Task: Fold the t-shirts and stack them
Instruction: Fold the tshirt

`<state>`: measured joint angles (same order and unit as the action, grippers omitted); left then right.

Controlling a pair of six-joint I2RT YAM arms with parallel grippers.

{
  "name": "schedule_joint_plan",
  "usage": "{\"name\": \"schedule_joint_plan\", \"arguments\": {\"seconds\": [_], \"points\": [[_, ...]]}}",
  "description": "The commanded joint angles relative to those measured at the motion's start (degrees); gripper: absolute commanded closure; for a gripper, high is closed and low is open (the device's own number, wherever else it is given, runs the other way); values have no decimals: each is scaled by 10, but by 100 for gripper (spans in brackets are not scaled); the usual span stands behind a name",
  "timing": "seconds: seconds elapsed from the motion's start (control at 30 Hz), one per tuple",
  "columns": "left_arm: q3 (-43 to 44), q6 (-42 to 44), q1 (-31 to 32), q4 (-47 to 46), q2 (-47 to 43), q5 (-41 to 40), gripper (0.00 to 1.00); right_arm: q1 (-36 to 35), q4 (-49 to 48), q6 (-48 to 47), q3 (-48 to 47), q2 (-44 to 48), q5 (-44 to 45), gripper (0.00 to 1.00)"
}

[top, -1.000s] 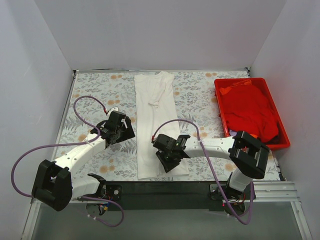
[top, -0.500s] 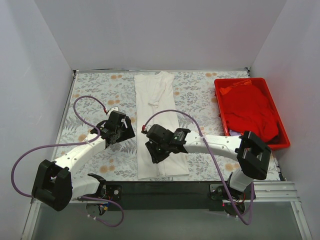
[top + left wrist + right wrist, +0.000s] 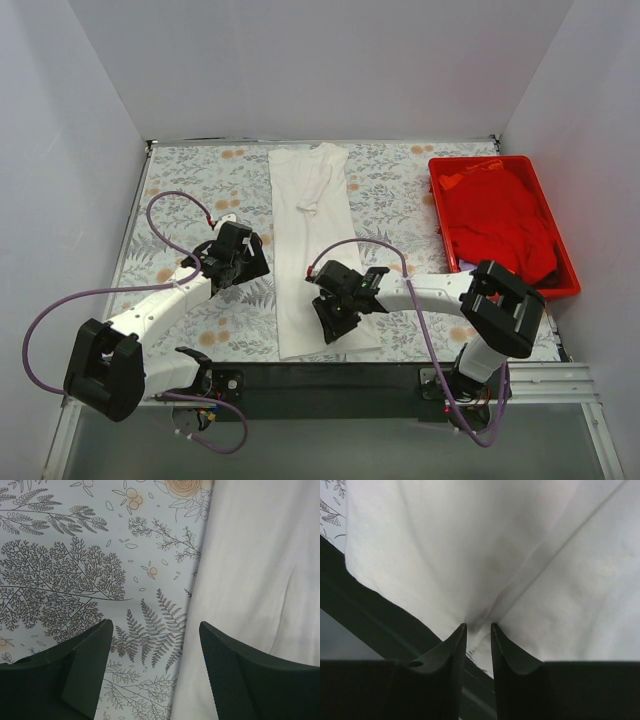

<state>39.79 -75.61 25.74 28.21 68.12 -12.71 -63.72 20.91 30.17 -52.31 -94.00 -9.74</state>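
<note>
The right arm reaches low and leftward, the right gripper (image 3: 477,630) slightly open on the white t-shirt (image 3: 310,220) by its near hem. The left gripper (image 3: 152,645), jaws apart, hangs over that shirt's left edge.

The right gripper (image 3: 332,318) now sits further right and lower on the white t-shirt (image 3: 310,200), toward its near hem, than half a second ago, when it had swung left and up the cloth. That puts it back about where it was a second ago. Its purple cable (image 3: 360,243), arched high at the half-second mark, loops lower again. The cloth under the gripper may be bunched slightly more, but the overhead view is too coarse to say.
</note>
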Motion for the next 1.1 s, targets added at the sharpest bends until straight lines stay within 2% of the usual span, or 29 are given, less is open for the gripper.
{"name": "schedule_joint_plan", "arguments": {"seconds": [0.0,0.23,0.4,0.43,0.53,0.67,0.83,1.07], "points": [[-3,4,1,-4,0,-5,31,8,-17,13,29,27,-10,68],[-9,-32,5,28,-9,64,31,8,-8,1,10,71,-1,68],[2,-76,22,119,-40,103,31,27,41,2,8,139,55,64],[4,-88,32,141,-44,116,31,33,52,6,22,150,65,59],[3,-116,55,173,-52,147,31,77,70,19,75,193,81,55],[-11,-152,91,186,-40,179,33,128,77,26,143,250,74,54],[-31,-197,156,178,-9,173,36,153,71,23,186,283,60,57],[-23,-221,190,178,36,153,46,155,49,23,201,259,34,59]]}}
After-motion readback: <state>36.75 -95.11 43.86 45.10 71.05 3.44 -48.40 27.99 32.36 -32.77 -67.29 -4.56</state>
